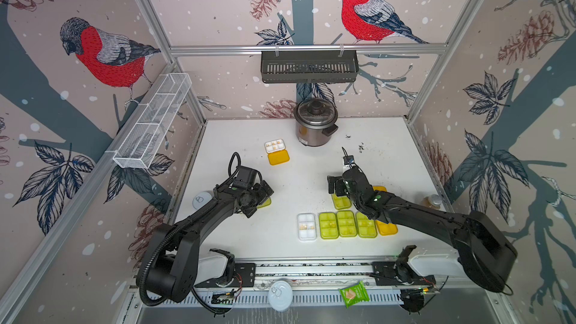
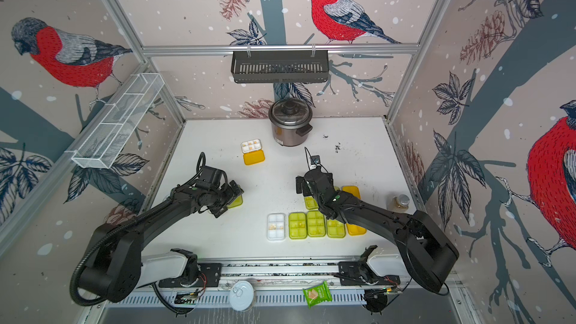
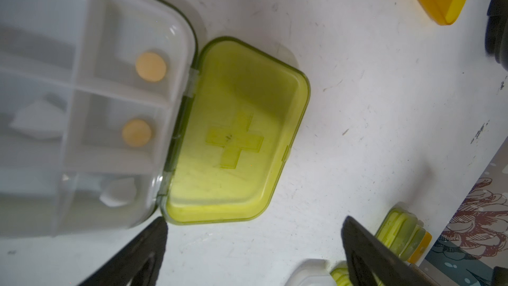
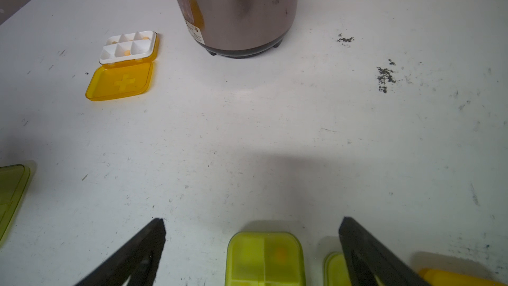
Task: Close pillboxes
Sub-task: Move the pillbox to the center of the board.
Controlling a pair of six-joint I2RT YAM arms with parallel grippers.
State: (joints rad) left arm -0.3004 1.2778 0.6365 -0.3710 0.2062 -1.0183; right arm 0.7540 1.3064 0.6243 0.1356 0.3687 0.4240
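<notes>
Left hand (image 3: 254,222) spread wide, empty, seemingly above green pillbox (image 3: 236,133); right hand (image 4: 252,222) wide, empty.

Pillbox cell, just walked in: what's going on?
Two arms are closing pillboxes. The left gripper, open and empty, hovers at a lime-green pillbox whose lid lies flat open. The right gripper, also open and empty, hangs just behind a closed lime-green box. An orange-lidded pillbox by the cooker is open too. The row near the front looks closed.
</notes>
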